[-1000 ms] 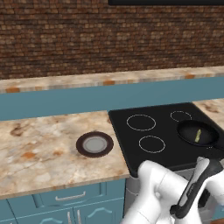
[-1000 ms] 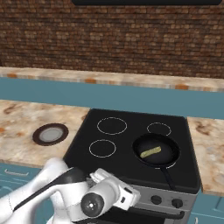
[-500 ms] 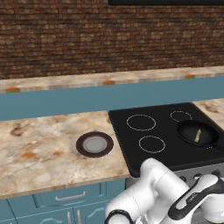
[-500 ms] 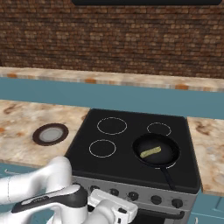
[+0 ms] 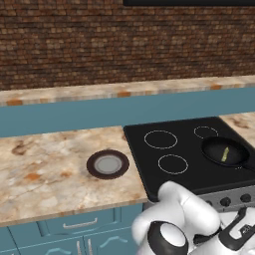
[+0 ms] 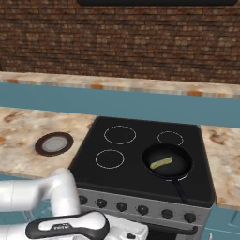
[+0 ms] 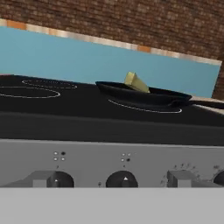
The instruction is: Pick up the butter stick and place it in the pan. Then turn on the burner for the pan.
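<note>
The short pale yellow-green butter stick [image 6: 161,163] already lies inside the round, shallow all-black pan [image 6: 167,161] on the front right ring of the glossy black glass cooktop [image 6: 136,154], up and beyond the jaws, which face the row of small round dark knobs [image 7: 123,179] on the flat grey metal front panel; whether they are open or closed I cannot tell. The likeliest slip, I judge, is turning a knob for another ring, since the knobs look alike and sit close together, or the fingers sliding off a smooth rounded knob without turning it.
</note>
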Available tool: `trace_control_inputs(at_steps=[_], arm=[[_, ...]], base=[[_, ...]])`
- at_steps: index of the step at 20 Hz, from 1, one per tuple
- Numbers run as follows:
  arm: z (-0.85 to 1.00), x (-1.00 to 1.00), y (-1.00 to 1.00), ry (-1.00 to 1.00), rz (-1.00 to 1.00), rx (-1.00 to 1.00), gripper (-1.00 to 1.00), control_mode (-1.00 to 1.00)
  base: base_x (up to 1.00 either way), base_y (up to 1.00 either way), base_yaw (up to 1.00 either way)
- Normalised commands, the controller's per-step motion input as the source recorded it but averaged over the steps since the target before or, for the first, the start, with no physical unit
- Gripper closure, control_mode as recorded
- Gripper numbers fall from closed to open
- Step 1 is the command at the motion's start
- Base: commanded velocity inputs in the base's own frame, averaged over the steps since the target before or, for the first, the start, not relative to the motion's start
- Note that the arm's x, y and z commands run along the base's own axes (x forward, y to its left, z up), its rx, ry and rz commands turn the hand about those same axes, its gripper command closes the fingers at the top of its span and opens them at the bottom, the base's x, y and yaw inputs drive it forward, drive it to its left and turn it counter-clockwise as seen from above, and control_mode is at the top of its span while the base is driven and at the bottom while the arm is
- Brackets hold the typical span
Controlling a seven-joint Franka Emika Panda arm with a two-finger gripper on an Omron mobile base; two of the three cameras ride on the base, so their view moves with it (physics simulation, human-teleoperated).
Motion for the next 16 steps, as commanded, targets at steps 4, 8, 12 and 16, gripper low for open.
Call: trace_control_inputs(at_steps=[4,8,12,16], arm=[[-0.07,0.0,-0.31,-0.12,0.11,-0.07,-1.0,-1.0],[-0.18,0.01,-0.25,-0.08,0.06,-0.07,-1.0,-1.0],[-0.32,0.12,-0.04,-0.02,0.03,-0.06,-1.0,-1.0],[-0.05,0.11,-0.03,0.0,0.02,-0.01,-1.0,-1.0]], base=[[0.0,0.0,0.0],[0.0,0.0,0.0],[0.0,0.0,0.0],[0.0,0.0,0.0]])
